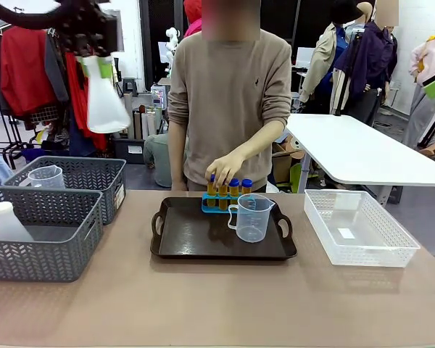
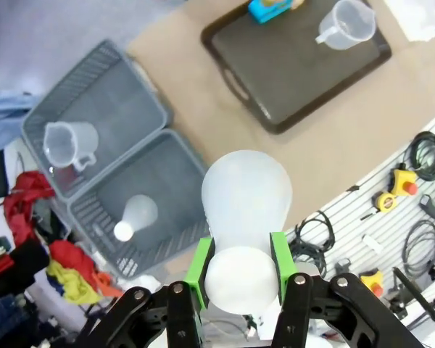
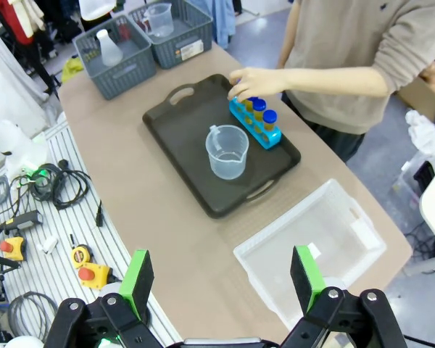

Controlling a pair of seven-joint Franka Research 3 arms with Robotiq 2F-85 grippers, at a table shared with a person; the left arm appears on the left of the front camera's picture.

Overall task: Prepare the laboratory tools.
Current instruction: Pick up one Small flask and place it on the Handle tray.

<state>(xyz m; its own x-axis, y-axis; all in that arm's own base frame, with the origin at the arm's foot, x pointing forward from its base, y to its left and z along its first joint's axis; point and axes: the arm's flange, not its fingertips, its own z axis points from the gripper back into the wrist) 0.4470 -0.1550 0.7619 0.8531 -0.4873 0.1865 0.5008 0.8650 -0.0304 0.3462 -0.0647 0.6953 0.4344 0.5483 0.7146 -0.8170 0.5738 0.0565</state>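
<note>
The left gripper [image 1: 100, 67] hangs high at 11 o'clock in the front view. Its jaws are clamped on the neck of the white conical flask [image 1: 104, 98], which hangs base-down in the air above 2 grey baskets. The right gripper [image 3: 221, 279] hovers over the table's robot-side edge with its jaws spread wide and nothing between them.

The black tray [image 1: 196, 235] lies mid-table. The clear beaker [image 1: 251, 217] stands upright on it toward 2 o'clock. Just behind the beaker, at the tray's 12 o'clock edge, sits the blue rack [image 1: 214, 206] with the blue-capped amber tubes [image 1: 235, 187] standing in it. The person's hand [image 1: 223, 168] rests on the tubes at the rack's 9 o'clock end.

At the tray's 9 o'clock, the far grey basket [image 1: 94, 174] holds a second beaker [image 1: 47, 176], and the near grey basket [image 1: 51, 250] holds a second flask [image 1: 7, 223]. A clear white basket [image 1: 391, 250] sits at the tray's 3 o'clock.
</note>
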